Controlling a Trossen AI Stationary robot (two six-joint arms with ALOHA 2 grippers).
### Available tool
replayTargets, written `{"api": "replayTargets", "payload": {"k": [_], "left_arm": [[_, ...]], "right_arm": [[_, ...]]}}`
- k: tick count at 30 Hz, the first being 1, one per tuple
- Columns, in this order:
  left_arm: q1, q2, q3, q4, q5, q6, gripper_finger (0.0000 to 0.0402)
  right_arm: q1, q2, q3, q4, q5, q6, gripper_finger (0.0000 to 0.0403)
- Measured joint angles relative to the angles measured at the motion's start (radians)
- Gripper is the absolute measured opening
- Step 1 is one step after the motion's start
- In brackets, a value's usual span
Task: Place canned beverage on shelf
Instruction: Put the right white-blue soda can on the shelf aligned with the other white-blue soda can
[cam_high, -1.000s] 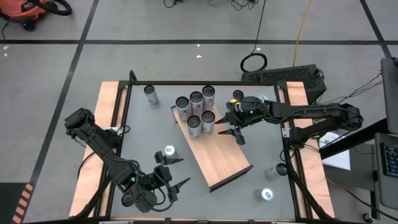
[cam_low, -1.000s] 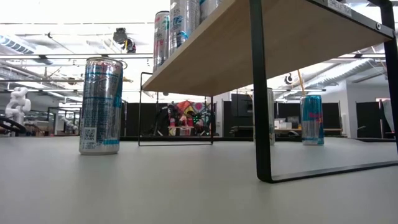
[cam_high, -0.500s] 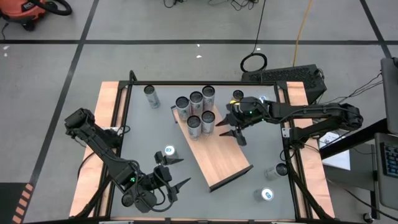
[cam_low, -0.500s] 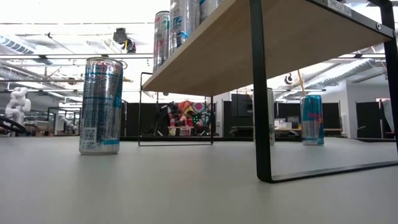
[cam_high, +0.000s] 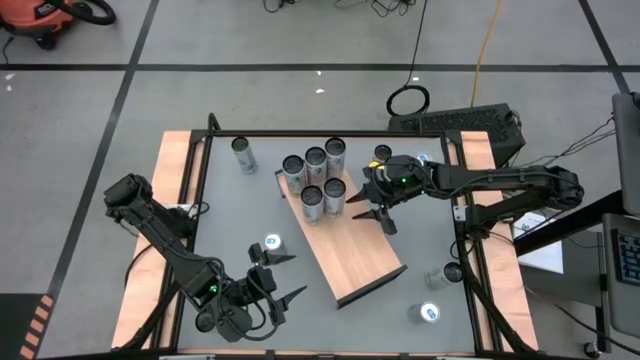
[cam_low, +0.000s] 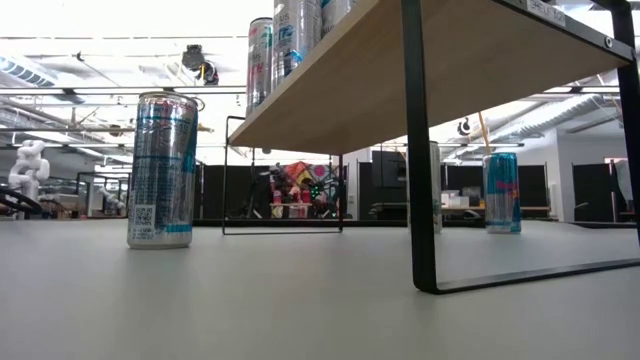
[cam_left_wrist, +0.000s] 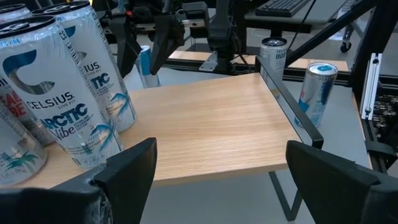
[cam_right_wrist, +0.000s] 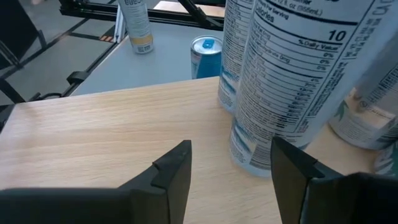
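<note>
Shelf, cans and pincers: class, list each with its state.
Light-brown wood-grain shelf: holds five cans at its far end.
Five tall silver cans: upright, clustered.
Blue-topped can: upright on the grey tabletop.
Left pincer: open, empty.
Right pincer: open, empty, over shelf.

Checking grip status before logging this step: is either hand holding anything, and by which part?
Nothing is held. The right hand is open and empty above the light-brown wooden shelf board; the left hand waits open near the table's front.

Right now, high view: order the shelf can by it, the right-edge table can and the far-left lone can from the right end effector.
1. Shelf can, beside the right end effector.
2. Right-edge table can, nearer the front.
3. Far-left lone can, beyond the shelf.
</note>
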Motion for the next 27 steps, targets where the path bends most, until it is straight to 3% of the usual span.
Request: {"api": "replayTargets", "payload": {"k": [19,24,27], "left_arm": [[-0.001,0.000,0.000,0.000,0.000,0.000,0.0350],[-0.001,0.000,0.000,0.000,0.000,0.000,0.0350],[-0.001,0.000,0.000,0.000,-0.001,0.000,0.0350]], "right_arm": [[-0.002,0.012,0.000,0.036,0.007,-0.020,0.0151],[-0.002,0.007,0.001,0.035,0.106,-0.047,0.0150],[-0.003,0.011,0.001,0.047,0.112,-0.070,0.0150]]}}
